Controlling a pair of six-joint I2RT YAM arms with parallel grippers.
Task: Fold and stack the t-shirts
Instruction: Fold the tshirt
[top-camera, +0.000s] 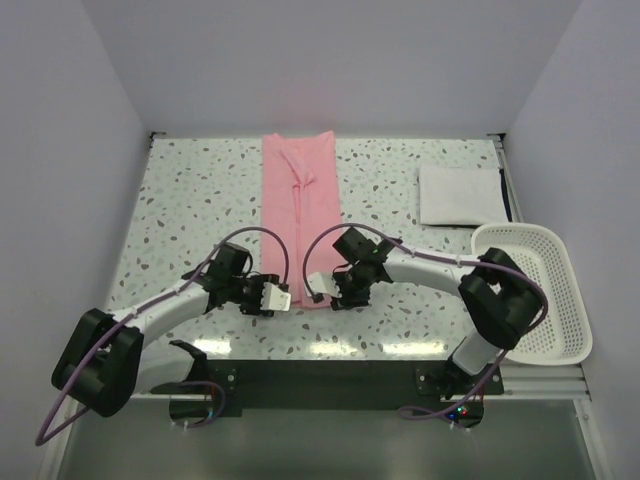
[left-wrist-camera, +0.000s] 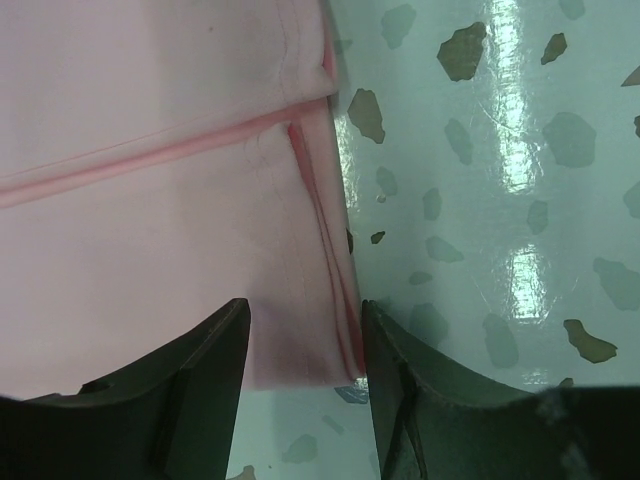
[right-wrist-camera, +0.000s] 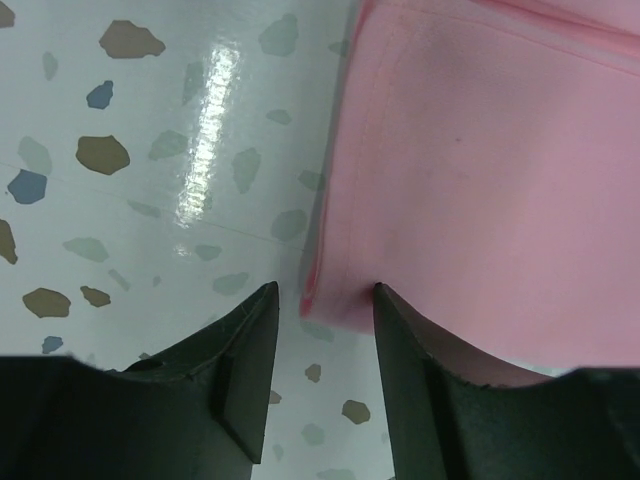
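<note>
T-shirts lie in two places on the speckled table (top-camera: 200, 190), a glossy pale surface flecked with grey, brown and blue chips. The pink t-shirt (top-camera: 300, 200) is folded lengthwise into a long narrow strip that runs from the far edge toward the arms. Its cloth is soft and matte, with a raised crease down the middle. The white t-shirt (top-camera: 458, 195) is a flat folded rectangle at the far right, well apart from the pink one. Just near of it sits a white plastic basket (top-camera: 575, 300), oval, with perforated walls.

The left gripper (top-camera: 288, 298) is at the near left corner of the pink strip. In its wrist view its dark, wedge-shaped fingers (left-wrist-camera: 215, 370) stand apart, with the layered cloth corner in the gap between them. A darker pink seam crosses the fabric there, and stacked hems show along the edge.

The right gripper (top-camera: 322, 290) is at the near right corner. Its fingers (right-wrist-camera: 250, 350) are likewise spread, one over bare table and the other over cloth, with the corner's stitched edge between them.
</note>
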